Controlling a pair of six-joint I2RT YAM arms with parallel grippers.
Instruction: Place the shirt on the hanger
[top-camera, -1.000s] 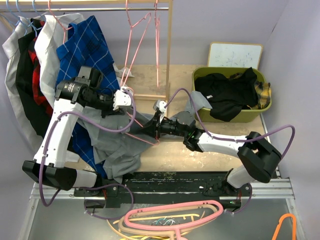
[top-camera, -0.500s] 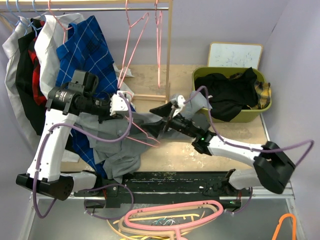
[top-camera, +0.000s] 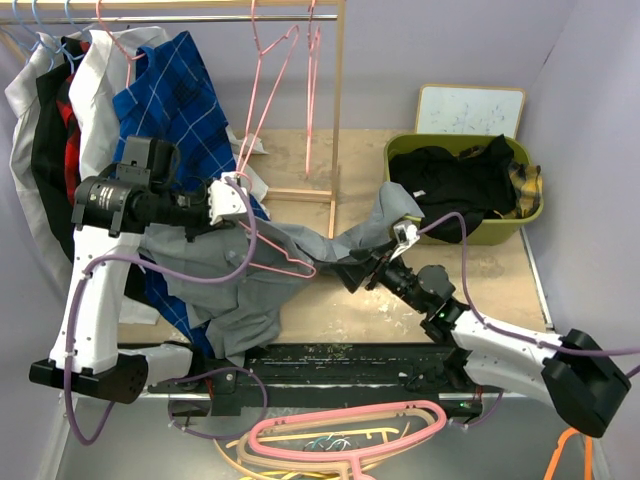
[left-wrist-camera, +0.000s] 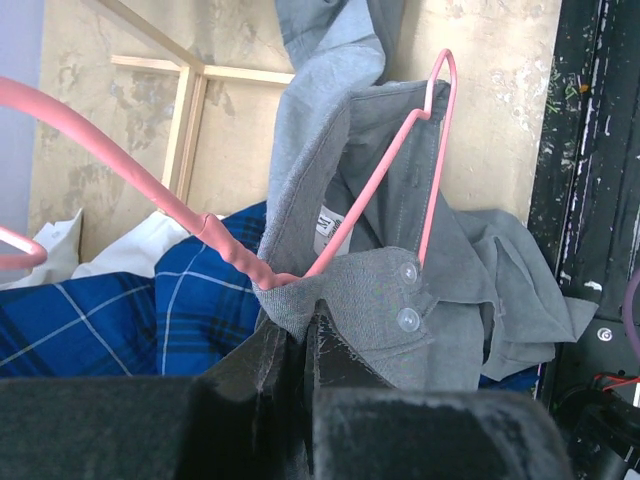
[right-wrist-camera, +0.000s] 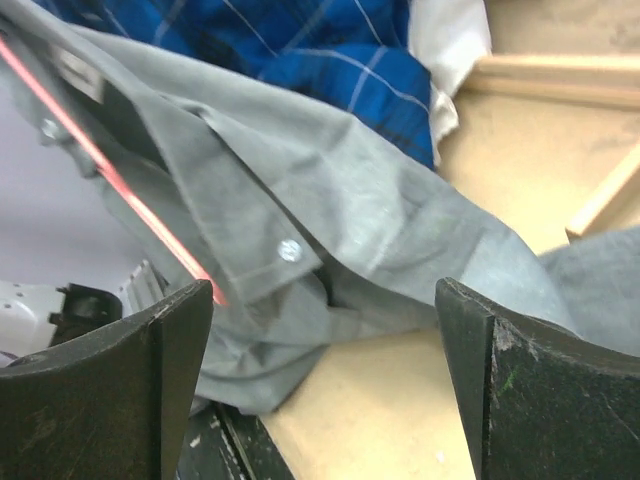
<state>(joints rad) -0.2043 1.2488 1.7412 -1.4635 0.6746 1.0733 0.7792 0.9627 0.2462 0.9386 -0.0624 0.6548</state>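
Starting nearest the arm bases, the right gripper (right-wrist-camera: 320, 290) stood with its jaws spread wide and nothing between them, aimed at the shirt (top-camera: 250, 275). The shirt lay heaped on the table (top-camera: 500, 270) between the arms, a sleeve trailing toward the green bin (top-camera: 505, 236). Farther in, the left gripper (left-wrist-camera: 305, 322) was clenched on the grey collar just where the neck of the hanger (left-wrist-camera: 235, 252) met the cloth — one pink arm ran along inside the collar, its far bend showing bare past the fabric. The step in hand looked to be dressing that shoulder. The right gripper would do best to pinch the loose cloth near the bend and draw it over — gently, since a hard tug could drag the collar out of the left pinch. Behind stood the rack (top-camera: 340, 100) with other garments.
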